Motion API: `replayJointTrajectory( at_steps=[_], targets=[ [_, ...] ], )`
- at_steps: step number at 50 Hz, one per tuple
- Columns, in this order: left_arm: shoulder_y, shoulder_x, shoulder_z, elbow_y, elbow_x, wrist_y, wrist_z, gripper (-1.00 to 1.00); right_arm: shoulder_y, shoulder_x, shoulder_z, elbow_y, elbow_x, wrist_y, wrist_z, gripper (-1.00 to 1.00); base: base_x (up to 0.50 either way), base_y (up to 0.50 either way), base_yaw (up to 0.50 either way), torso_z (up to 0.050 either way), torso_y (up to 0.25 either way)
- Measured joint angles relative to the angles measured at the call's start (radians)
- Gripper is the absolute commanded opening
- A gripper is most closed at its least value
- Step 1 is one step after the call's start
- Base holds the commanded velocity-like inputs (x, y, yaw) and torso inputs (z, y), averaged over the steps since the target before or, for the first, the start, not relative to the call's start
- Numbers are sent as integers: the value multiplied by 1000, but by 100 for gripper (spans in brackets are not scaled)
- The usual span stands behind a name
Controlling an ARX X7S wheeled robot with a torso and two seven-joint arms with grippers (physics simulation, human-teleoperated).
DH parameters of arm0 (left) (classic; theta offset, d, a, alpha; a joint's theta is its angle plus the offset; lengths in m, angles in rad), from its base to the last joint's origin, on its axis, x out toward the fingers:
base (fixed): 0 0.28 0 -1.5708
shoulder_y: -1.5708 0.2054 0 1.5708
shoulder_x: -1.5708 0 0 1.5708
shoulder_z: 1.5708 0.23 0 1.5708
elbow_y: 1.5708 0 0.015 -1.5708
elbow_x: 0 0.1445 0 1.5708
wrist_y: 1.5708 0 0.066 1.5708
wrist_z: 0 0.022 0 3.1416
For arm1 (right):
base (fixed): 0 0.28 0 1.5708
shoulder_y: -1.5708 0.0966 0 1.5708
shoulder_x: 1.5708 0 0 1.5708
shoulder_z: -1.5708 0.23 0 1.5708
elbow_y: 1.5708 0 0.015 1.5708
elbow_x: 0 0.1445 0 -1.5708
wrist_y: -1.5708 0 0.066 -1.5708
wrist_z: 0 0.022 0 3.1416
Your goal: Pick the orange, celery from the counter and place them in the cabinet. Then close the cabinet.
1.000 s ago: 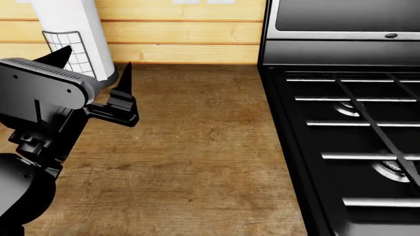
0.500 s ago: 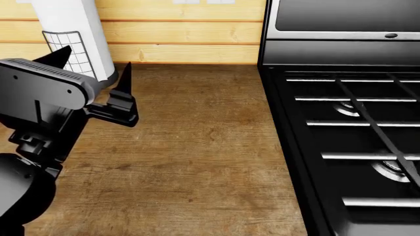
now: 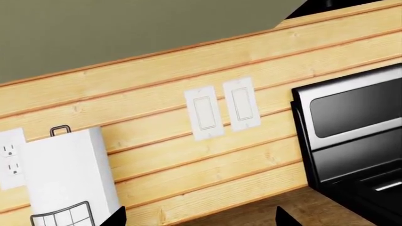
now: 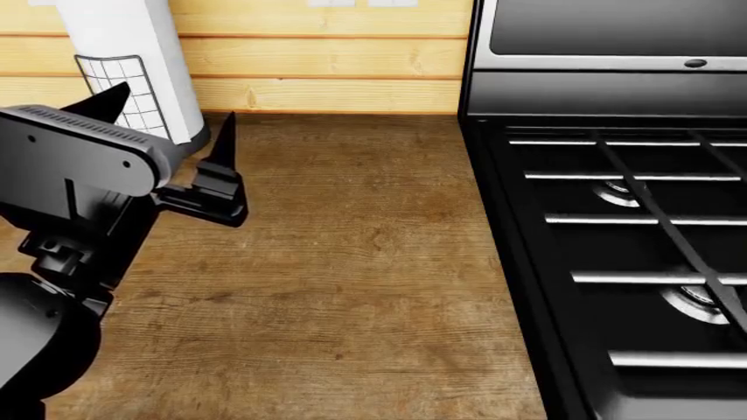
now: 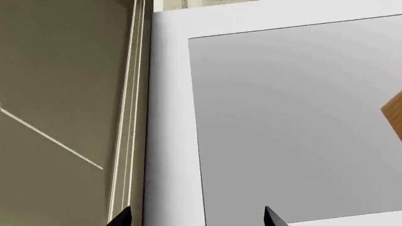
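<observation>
The orange and the celery are out of view in every frame. The brown wood-grain counter fills the middle of the head view. My left gripper hovers over its back left part, open, with nothing between its fingers. In the left wrist view, the left gripper faces the plank wall, only its two black tips showing. My right gripper is open and empty, facing a white panelled surface. I cannot tell whether that panel belongs to the cabinet. The right gripper is outside the head view.
A black gas stove borders the counter on the right. A white box-shaped thing stands at the back left by the plank wall, just behind the left gripper. Light switches and an outlet sit on the wall.
</observation>
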Motion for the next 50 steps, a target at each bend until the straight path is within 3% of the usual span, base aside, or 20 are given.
replayJointTrajectory(
  at_steps=[37,50],
  targets=[
    [6,-9,-13,-9,-11,19,0,100,242,-337,-164,287,-142,206,-177,100,0,0,0,2,0],
    [11,-12,-15,-8,-15,25,0,100,312,-461,-229,385,-294,306,-218,100,2,0,4,2,-3]
  ],
)
